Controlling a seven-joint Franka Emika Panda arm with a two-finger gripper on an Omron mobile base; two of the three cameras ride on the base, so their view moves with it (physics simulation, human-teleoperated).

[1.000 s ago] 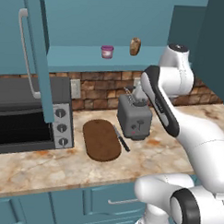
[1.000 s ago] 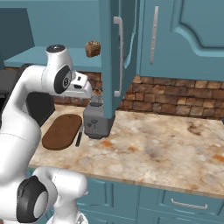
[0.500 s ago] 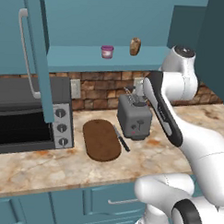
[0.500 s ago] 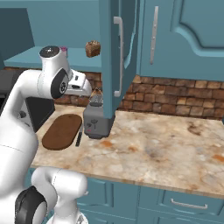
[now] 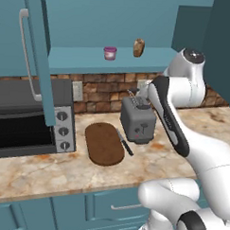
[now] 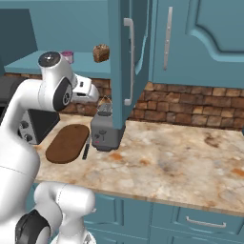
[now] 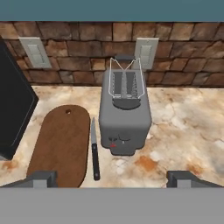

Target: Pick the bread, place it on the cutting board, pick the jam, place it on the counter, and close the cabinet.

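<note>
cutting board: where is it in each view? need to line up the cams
Left base view: cutting board lower centre, left of the toaster.
Right base view: lower left, left of the toaster.
Hand view: lower left.
Shared landmark: the knife lying between board and toaster.

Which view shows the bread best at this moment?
The right base view: the bread stands on the cabinet shelf, its crust and side facing the camera, beside the jam. The left base view shows it narrower, nearly edge-on, on the same shelf.
</note>
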